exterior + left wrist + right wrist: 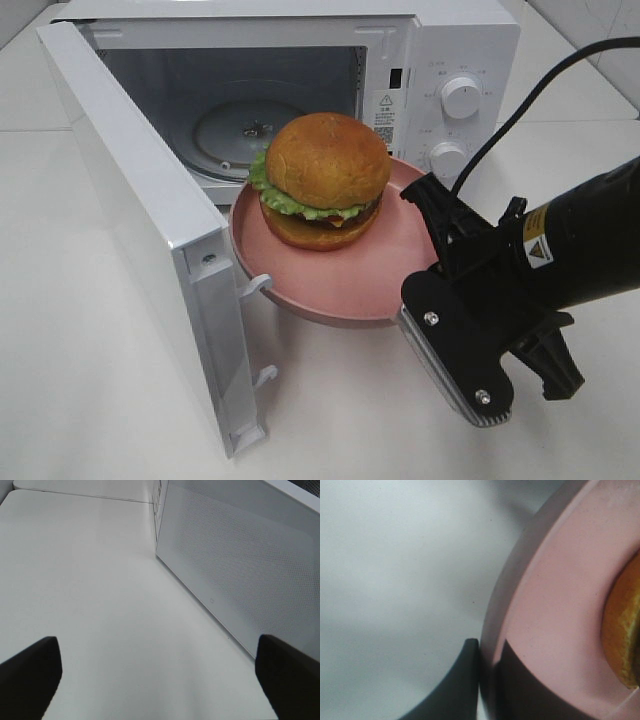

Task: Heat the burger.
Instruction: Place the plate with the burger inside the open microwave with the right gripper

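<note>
**PLATE HELD BY ONE RIM AT THE OVEN MOUTH: TIPPING AND SNAGGING ARE THE MAIN HAZARDS**

The microwave stands at the far edge of the bench. Its door is swung fully out toward the near left corner. The cavity is open and the glass turntable is bare.

The pink plate hangs in front of the opening, over the middle of the bench. It appears to be clear of the bench surface, with its far rim at the cavity mouth.

The burger sits on the far half of the plate, upright and loose, not yet inside.

The right hand is pinched narrow on the plate's right rim, one finger above and one below. Nothing else supports the plate.

The left hand is spread wide and empty. It sits low over the bench on the outer side of the door.

Findings:
- A one-sided grip with the load away from it invites sag. If the plate tilts, the burger may slide or its bun may topple.
- The plate looks nearly as wide as the opening. An off-centre entry could strike the cavity frame or the door's inner edge and jar the grip.
- A low approach could catch the front lip of the cavity.
- Releasing the plate off-centre on the turntable risks a rocking plate.
- The left hand is near the door. An early push would shut it against the plate.
</note>
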`<action>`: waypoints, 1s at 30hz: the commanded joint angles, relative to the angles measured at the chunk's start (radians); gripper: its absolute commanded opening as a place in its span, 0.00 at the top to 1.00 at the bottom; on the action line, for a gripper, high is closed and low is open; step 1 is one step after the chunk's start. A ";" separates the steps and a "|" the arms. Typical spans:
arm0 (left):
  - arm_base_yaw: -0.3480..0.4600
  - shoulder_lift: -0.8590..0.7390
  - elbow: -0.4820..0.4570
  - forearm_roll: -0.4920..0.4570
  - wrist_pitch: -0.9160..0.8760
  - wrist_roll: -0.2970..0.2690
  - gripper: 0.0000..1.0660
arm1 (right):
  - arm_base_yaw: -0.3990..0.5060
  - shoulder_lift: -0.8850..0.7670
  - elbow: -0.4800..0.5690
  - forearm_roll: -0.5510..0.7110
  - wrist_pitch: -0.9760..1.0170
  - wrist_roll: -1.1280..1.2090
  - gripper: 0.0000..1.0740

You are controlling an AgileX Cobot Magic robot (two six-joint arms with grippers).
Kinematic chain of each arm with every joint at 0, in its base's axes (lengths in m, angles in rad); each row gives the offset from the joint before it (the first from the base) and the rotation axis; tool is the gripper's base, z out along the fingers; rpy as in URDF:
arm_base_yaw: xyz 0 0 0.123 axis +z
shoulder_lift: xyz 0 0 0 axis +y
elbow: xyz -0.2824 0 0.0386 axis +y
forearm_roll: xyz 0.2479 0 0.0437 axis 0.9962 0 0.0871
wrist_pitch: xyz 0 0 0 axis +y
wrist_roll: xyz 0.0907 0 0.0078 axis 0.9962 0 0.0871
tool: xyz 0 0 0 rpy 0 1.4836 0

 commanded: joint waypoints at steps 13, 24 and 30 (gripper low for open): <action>0.000 -0.017 0.000 -0.002 -0.010 -0.005 0.08 | -0.026 0.066 -0.108 0.022 -0.037 -0.063 1.00; 0.000 -0.017 0.000 -0.003 -0.010 -0.005 0.08 | -0.026 0.161 -0.202 0.023 -0.016 -0.063 1.00; 0.000 -0.017 0.000 -0.003 -0.010 -0.005 0.08 | -0.025 0.200 -0.241 0.023 -0.018 -0.063 1.00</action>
